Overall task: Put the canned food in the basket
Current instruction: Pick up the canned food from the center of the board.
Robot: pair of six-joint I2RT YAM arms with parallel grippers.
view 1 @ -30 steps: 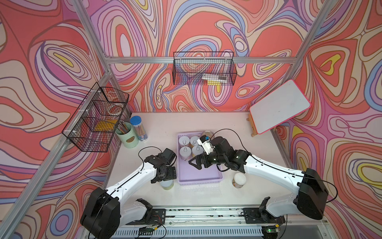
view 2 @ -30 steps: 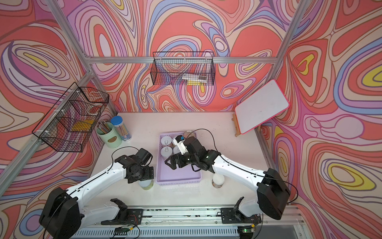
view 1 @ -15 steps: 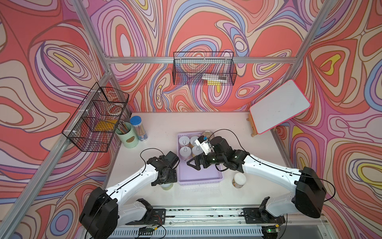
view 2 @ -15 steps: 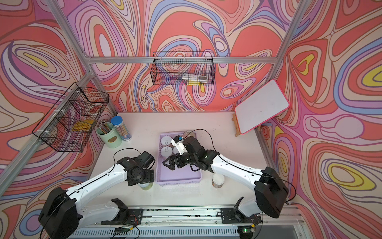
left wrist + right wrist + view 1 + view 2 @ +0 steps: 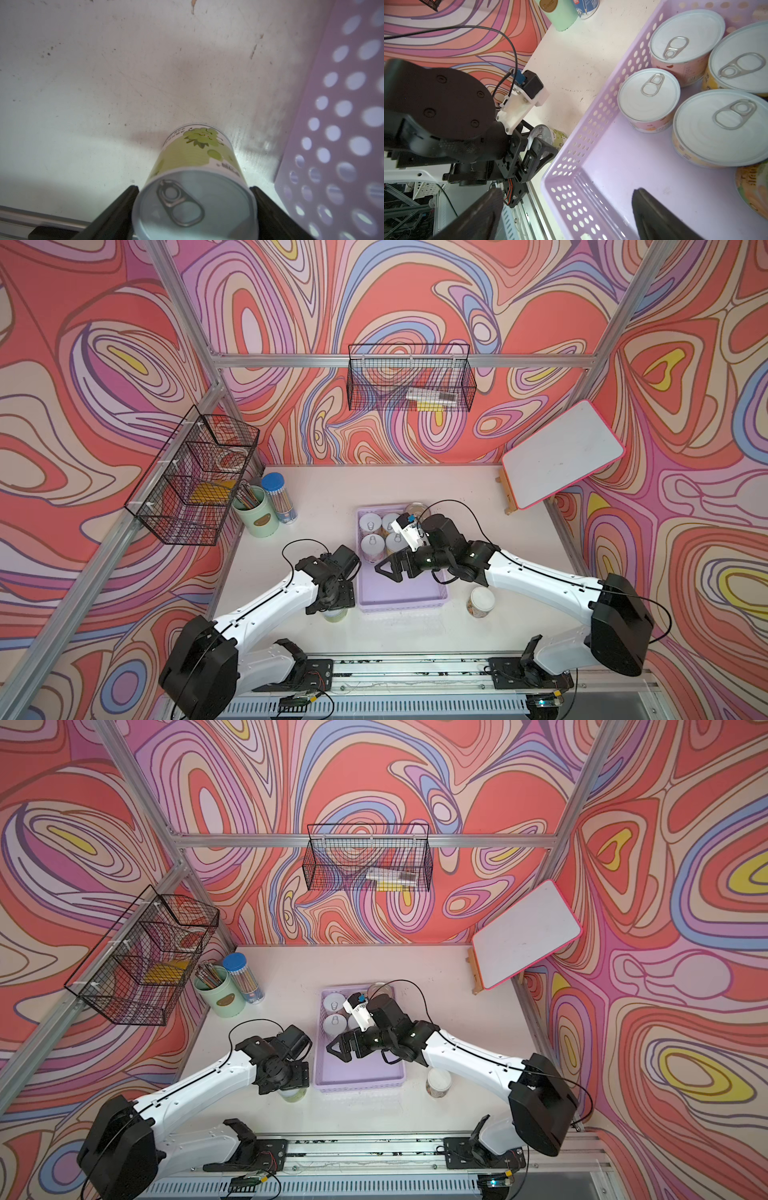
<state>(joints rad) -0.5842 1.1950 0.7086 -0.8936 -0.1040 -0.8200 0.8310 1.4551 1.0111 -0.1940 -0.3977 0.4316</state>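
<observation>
Upright green can by the bench's front edge, just outside the basket: the left tool straddles it, contact unclear. The right tool gapes wide, empty, over the basket.

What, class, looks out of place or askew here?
Nothing looks spilled or damaged. Outside the basket stand a green-label can, between the fingers of the left gripper, and a second can to the basket's right.

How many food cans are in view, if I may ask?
8: four pull-tab cans and an orange-labelled can in the lavender perforated plastic basket; a metallic-lidded can at its far corner; a green-labelled can at the left gripper; a pale-lidded can on the white table. Others may be hidden.
</observation>
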